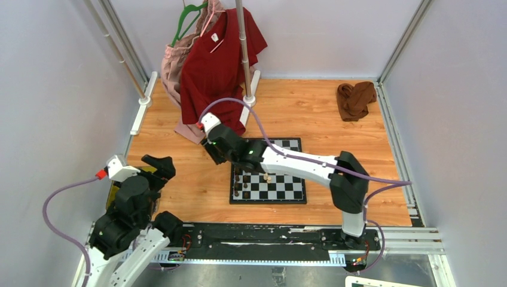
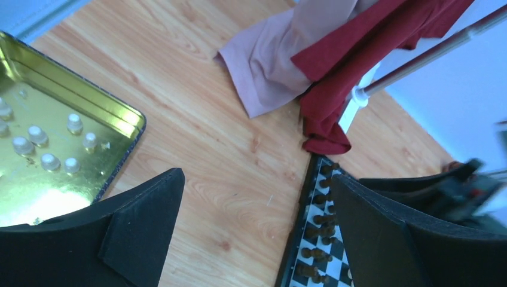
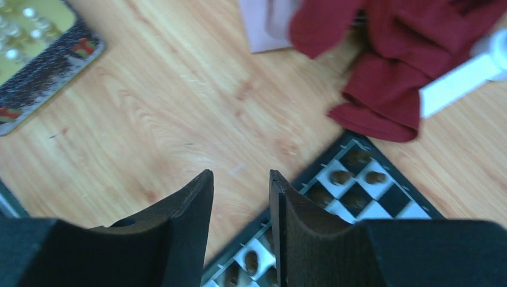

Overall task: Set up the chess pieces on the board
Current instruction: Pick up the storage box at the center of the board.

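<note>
So the board [image 1: 268,173] sits flat on the wooden tabletop [image 1: 179,197], a bit right of centre, with the right arm stretched diagonally across it. The right end effector [image 3: 241,176] hangs over bare wood just off the board's far-left corner. Its fingers are only narrowly parted and you can see the wood grain straight through the gap, so it's carrying nothing. From its wrist camera the board's corner is just to the right of and above the fingertips, with dark pieces [image 3: 341,177] standing on the squares nearest that edge. In the overhead view those dark ones fill roughly the two left columns of the board. There's also what I think are a couple of cream pieces [image 1: 267,177] further in, right beside the arm's white link, but they're too small to be sure. The left end effector [image 2: 254,179] is spread wide open and empty, hovering above bare tabletop between the gold tin [image 2: 119,116] on its left and the board's left edge on its right. More cream pieces lie loose inside that tin, well apart from the board. A red shirt [image 1: 218,60] and a pink garment [image 1: 173,66] hang off the rack at the back, their hems coming down near the board's far-left corner.
</note>
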Action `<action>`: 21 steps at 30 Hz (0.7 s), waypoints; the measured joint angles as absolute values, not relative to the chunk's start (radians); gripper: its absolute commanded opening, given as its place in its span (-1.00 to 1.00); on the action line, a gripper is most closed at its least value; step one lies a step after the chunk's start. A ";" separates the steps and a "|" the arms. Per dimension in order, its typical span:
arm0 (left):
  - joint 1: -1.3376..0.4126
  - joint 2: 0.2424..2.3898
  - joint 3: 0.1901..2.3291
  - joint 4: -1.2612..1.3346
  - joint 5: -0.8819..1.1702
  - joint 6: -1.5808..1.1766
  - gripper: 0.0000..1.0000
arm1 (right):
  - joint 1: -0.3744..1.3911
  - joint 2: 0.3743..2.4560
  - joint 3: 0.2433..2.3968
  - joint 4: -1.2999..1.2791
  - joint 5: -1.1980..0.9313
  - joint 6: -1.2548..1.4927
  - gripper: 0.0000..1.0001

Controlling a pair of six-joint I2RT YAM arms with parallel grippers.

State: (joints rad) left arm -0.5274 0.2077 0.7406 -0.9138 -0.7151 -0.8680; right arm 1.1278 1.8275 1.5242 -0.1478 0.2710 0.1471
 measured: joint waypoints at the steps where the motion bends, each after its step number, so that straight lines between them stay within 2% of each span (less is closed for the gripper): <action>1: -0.527 0.202 0.756 -0.920 -0.722 -0.863 1.00 | 1.140 1.856 1.553 -0.156 0.259 0.145 -0.12; 13: -0.527 0.290 0.886 -0.981 -0.852 -0.791 1.00 | 1.185 2.157 1.841 -0.250 0.097 0.157 -0.13; 17: -0.527 0.390 0.886 -1.025 -0.898 -0.788 0.97 | 1.182 2.164 1.839 -0.262 0.105 0.160 -0.13; 21: -0.527 0.496 0.883 -1.056 -0.920 -0.789 0.88 | 1.151 2.073 1.708 -0.216 0.114 0.170 -0.13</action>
